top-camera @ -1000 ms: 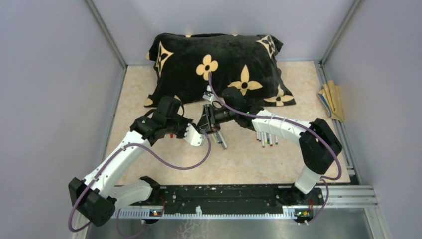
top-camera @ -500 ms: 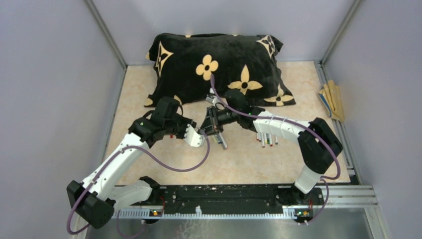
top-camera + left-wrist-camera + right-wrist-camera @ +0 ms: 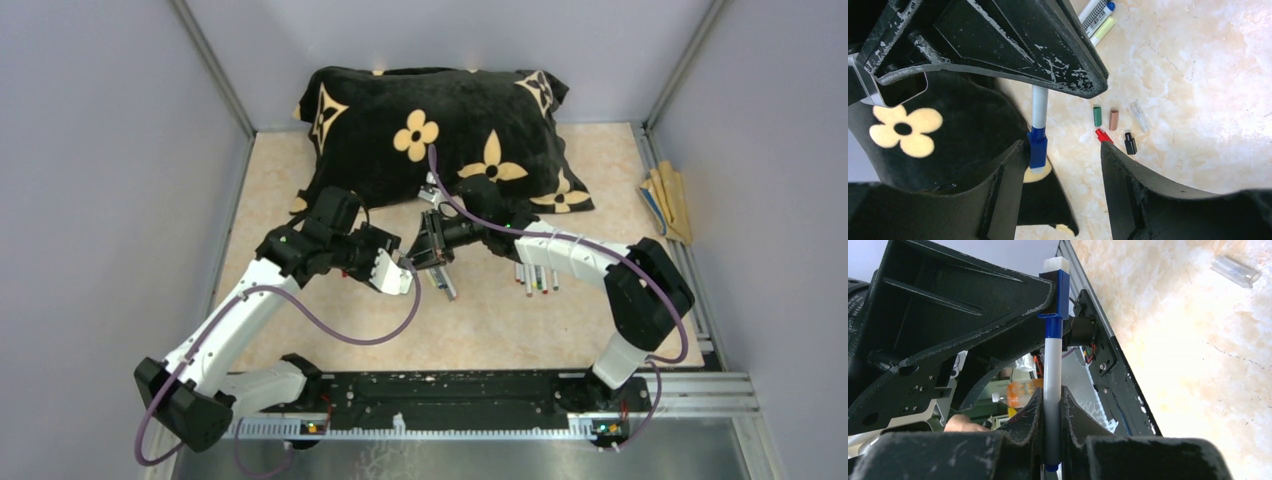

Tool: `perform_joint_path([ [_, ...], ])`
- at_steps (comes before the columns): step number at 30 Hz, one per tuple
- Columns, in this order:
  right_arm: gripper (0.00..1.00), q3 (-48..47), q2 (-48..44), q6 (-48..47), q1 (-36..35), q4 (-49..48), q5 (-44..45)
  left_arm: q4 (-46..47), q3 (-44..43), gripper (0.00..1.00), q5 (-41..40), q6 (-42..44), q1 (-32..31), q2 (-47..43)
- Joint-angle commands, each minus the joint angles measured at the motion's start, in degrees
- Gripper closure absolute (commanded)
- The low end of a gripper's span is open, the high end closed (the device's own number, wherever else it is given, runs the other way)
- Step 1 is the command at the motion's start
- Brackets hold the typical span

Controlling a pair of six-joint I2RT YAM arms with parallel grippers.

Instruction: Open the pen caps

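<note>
A white pen (image 3: pixel 1052 365) is gripped by the closed right gripper (image 3: pixel 1050 400) above the table. Its blue cap (image 3: pixel 1037 145) is still fitted and sits between the left gripper's (image 3: pixel 1063 150) parted jaws, against one finger.

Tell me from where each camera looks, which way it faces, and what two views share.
Top external: above and behind the robot, facing down on the table and pillow; left arm and right arm show.
Left wrist: on the left arm, facing the table past the open left gripper, the pen's blue cap between its jaws.
Right wrist: on the right arm, facing along the pen, held by the right gripper, toward the left gripper.
Shared: both wrist views show this pen and cap.
</note>
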State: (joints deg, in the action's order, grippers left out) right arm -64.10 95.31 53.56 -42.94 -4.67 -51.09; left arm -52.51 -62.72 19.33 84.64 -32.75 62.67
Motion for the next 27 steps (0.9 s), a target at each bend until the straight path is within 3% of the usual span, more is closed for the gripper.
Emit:
perform_joint_path([
  [1,1.0,-0.3,-2.2,-1.9,0.1,-2.8,-3.7,-2.8,-2.3,0.38,3.7,0.2,-0.3,1.6],
  [10,1.0,-0.2,-2.9,-5.6,0.1,0.0,-6.2,-3.8,-3.7,0.46,0.5,-0.3,-0.3,3.9],
  [12,1.0,0.0,-2.9,-5.7,0.1,-0.2,-6.2,-4.4,-4.0,0.53,0.8,-0.4,-0.3,4.2],
  [16,1.0,-0.2,-2.5,-5.9,0.1,0.1,-5.9,-4.7,-5.8,0.81,2.6,-1.8,-0.4,4.6],
  [19,1.0,-0.5,-2.1,-6.6,0.1,1.1,-5.0,-6.2,-7.7,0.88,4.4,-2.7,-0.4,5.1],
  [23,0.64,-2.3,-1.1,-7.2,0.1,2.2,-2.9,-7.4,-7.4,0.94,5.8,-1.9,-0.4,4.7],
  [27,0.57,-5.7,1.1,-8.6,0.1,4.4,-2.4,-7.3,-5.9,0.97,4.1,-0.2,-0.4,3.6],
])
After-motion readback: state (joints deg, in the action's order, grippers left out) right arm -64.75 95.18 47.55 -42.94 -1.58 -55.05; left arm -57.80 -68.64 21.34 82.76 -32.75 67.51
